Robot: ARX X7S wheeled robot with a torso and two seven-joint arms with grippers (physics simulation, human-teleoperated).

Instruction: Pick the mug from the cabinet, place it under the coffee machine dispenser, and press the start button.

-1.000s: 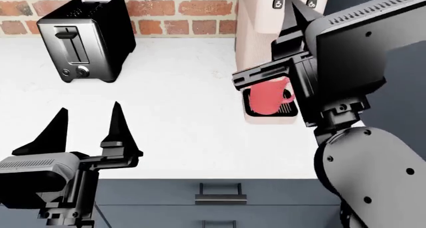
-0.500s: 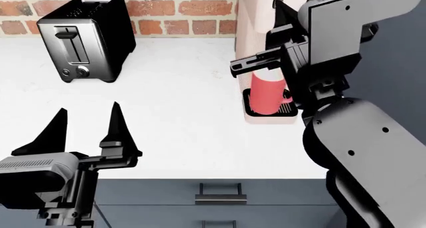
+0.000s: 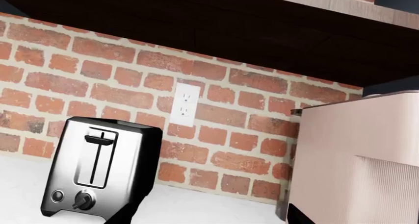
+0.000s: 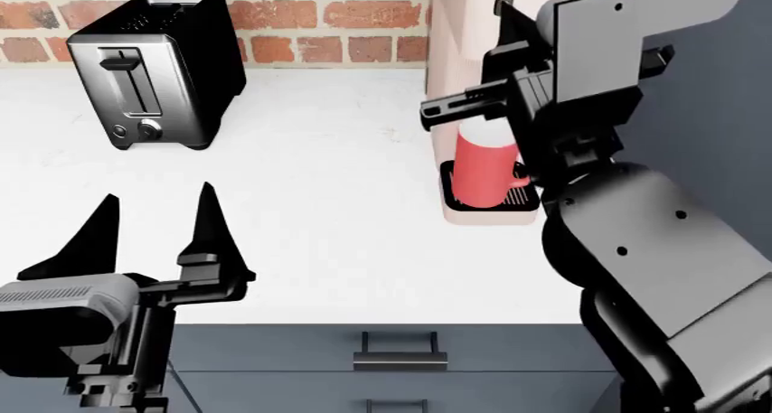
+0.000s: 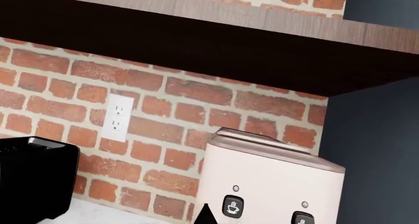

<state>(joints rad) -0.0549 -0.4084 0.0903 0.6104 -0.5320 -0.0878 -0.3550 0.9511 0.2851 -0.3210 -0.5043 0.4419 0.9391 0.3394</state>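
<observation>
The coral-red mug (image 4: 480, 167) stands upright on the black drip tray (image 4: 522, 199) of the pale pinkish-beige coffee machine (image 4: 456, 42), under its overhanging head. My right gripper (image 4: 507, 17) is raised above the mug, shut and holding nothing, and points at the machine's upper front. In the right wrist view its tip (image 5: 205, 215) sits just beside the cup-icon button (image 5: 232, 206); a second button (image 5: 301, 218) lies further along. My left gripper (image 4: 157, 230) hangs open and empty over the near counter. Only its two finger tips edge into the left wrist view (image 3: 211, 220).
A black-and-chrome toaster (image 4: 151, 70) stands at the back left against the brick wall, also seen as the toaster (image 3: 98, 170) from the left wrist. A wall outlet (image 3: 184, 105) is beside it. A dark shelf (image 5: 196, 37) overhangs the machine. Drawers with a handle (image 4: 399, 350) lie below the counter edge.
My right gripper has come down and forward toward the machine's top front. The mug has stayed standing upright on the drip tray. The left arm barely moved.
</observation>
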